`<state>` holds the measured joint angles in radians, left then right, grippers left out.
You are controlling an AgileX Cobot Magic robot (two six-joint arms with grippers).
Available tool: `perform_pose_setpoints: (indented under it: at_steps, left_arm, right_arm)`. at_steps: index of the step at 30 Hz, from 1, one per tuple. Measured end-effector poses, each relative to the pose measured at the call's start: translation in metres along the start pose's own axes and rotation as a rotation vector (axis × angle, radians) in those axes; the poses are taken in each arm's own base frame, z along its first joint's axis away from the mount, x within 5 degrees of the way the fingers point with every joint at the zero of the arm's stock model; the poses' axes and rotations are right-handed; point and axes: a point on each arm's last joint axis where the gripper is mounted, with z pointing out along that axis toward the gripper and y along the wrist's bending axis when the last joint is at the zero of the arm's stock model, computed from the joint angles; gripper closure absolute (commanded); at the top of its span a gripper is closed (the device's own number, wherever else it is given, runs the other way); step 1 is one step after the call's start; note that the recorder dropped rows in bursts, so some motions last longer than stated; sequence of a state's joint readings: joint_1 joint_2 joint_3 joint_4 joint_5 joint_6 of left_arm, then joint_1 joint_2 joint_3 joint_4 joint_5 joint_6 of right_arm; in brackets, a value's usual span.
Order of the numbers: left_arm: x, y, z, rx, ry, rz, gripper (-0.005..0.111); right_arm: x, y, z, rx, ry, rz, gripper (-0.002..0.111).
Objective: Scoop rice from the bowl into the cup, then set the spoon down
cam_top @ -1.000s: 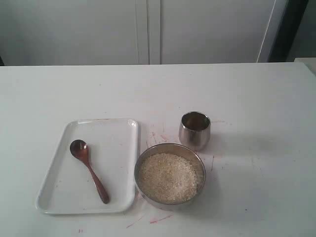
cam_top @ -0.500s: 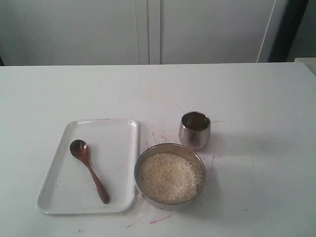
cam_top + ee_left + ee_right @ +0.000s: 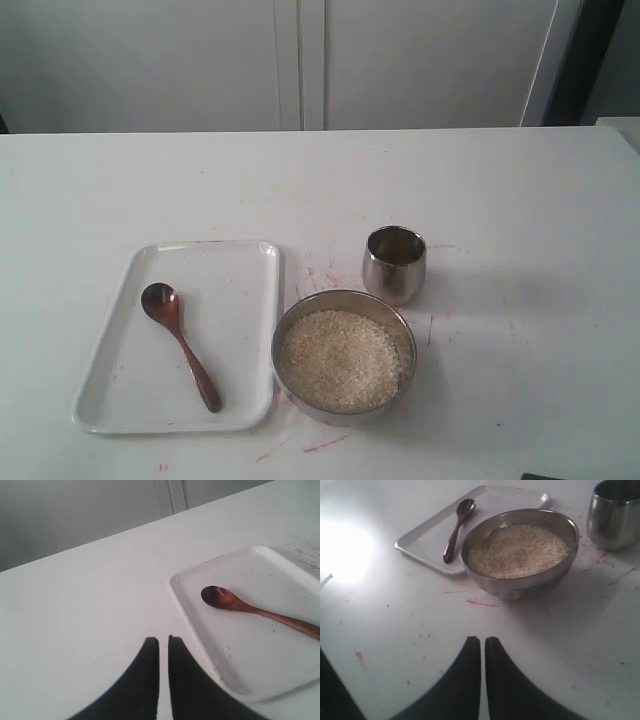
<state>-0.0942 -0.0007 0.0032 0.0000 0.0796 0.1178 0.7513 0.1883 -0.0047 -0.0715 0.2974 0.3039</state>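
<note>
I see a white bench (image 3: 520,200) filling most of the exterior view. A white rectangular tray (image 3: 235,320) with rounded corners and a raised rim lies flat on its left part. Red smudges (image 3: 318,276) mark the bench just beside the tray's right edge, with thin red streaks (image 3: 325,443) nearer the front. Pale grey panels (image 3: 150,60) stand behind, and a dark upright strip (image 3: 578,60) at far right.

A wide, white, matte bench (image 3: 520,200) is filling the lower scene and showing faint red smears (image 3: 320,275). Behind it, pale grey wall panels (image 3: 150,60) with vertical seams are standing, with a dark upright strip (image 3: 590,60) showing at far right. A bright patch of glare (image 3: 345,550) is washing over the bench.
</note>
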Motion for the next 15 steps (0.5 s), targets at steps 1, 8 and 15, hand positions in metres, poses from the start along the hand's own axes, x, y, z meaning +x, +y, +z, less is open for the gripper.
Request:
perform_pose_setpoints:
  at_steps: [1,8,15]
  left_arm:
    - [0.0,0.0,0.0,0.0,0.0,0.0,0.092]
    - [0.0,0.0,0.0,0.0,0.0,0.0,0.092]
    - [0.0,0.0,0.0,0.0,0.0,0.0,0.092]
  right_arm:
    - [0.0,-0.001,0.0,0.018,-0.004,0.008,0.104]
    - [-0.002,-0.011,-0.001,0.151,-0.035,0.064,0.104]
    - [-0.003,-0.021,-0.003,0.294,-0.068,0.125,0.104]
